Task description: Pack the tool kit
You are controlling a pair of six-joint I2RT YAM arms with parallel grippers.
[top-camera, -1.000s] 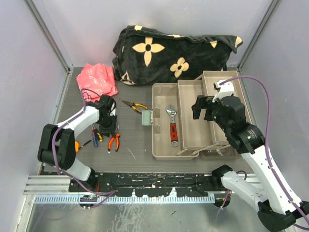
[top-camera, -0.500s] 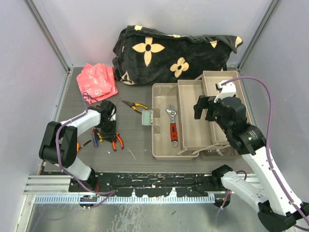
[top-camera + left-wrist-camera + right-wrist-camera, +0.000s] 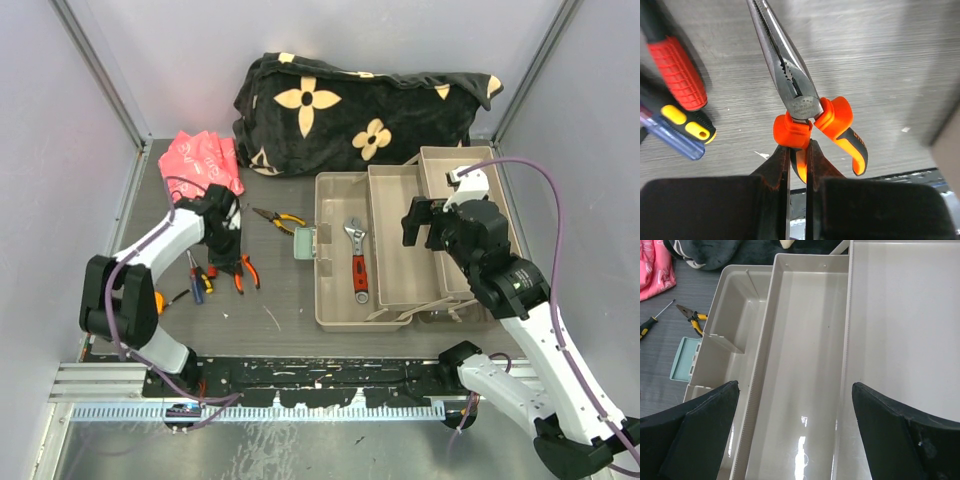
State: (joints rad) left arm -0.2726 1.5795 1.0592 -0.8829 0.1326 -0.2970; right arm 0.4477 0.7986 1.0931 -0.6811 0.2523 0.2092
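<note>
The toolbox's beige fold-out trays [image 3: 335, 300] lie open right of centre, with a red-handled wrench [image 3: 357, 262] in the left tray. My left gripper [image 3: 226, 248] is shut on one handle of the orange-handled long-nose pliers [image 3: 246, 272]. In the left wrist view the fingers [image 3: 777, 165] pinch that handle and the pliers [image 3: 800, 102] point away, low over the table. Screwdrivers [image 3: 197, 280] and an orange tape measure [image 3: 160, 300] lie to the left. My right gripper [image 3: 795, 385] is open and empty above the middle tray [image 3: 805, 330].
Yellow-handled pliers [image 3: 281, 220] and the toolbox's teal latch [image 3: 306, 243] lie left of the trays. A pink cloth [image 3: 200, 165] is at the back left. The black flower-patterned blanket [image 3: 360, 110] is at the back. Walls enclose the table.
My left gripper has closed on the orange pliers and lifted them a little. The right arm has stayed still.
</note>
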